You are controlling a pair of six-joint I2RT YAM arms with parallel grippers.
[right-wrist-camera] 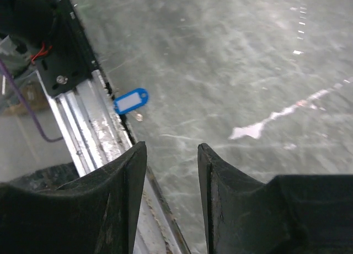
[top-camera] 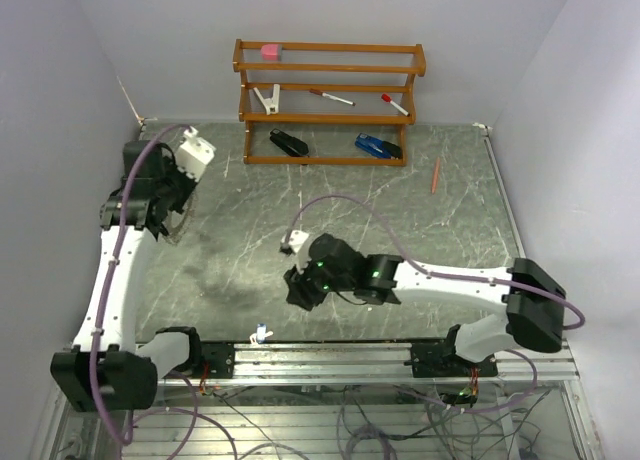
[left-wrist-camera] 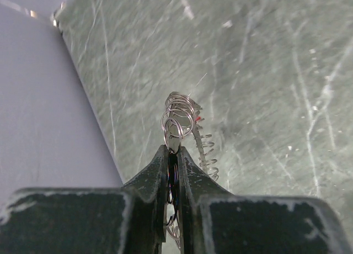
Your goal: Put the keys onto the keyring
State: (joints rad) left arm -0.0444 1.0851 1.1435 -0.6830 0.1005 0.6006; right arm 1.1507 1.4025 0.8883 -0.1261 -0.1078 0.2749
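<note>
My left gripper (top-camera: 172,218) (left-wrist-camera: 173,152) is shut on the keyring (left-wrist-camera: 180,112), a thin silvery toothed ring seen edge-on, with small rings bunched at the fingertips and a speck of red beside them. It holds the ring above the table at the far left. In the top view the keyring (top-camera: 181,220) shows only faintly. A key with a blue tag (right-wrist-camera: 131,101) (top-camera: 262,333) lies at the table's near edge against the metal rail. My right gripper (top-camera: 300,286) (right-wrist-camera: 172,152) is open and empty, a little right of and behind that key. Other keys are hidden.
A wooden rack (top-camera: 330,50) stands at the back with a pink eraser, a white clip, two red-capped pens, a black stapler and a blue item. An orange pencil (top-camera: 436,175) lies at the right. The aluminium rail (right-wrist-camera: 88,121) runs along the near edge.
</note>
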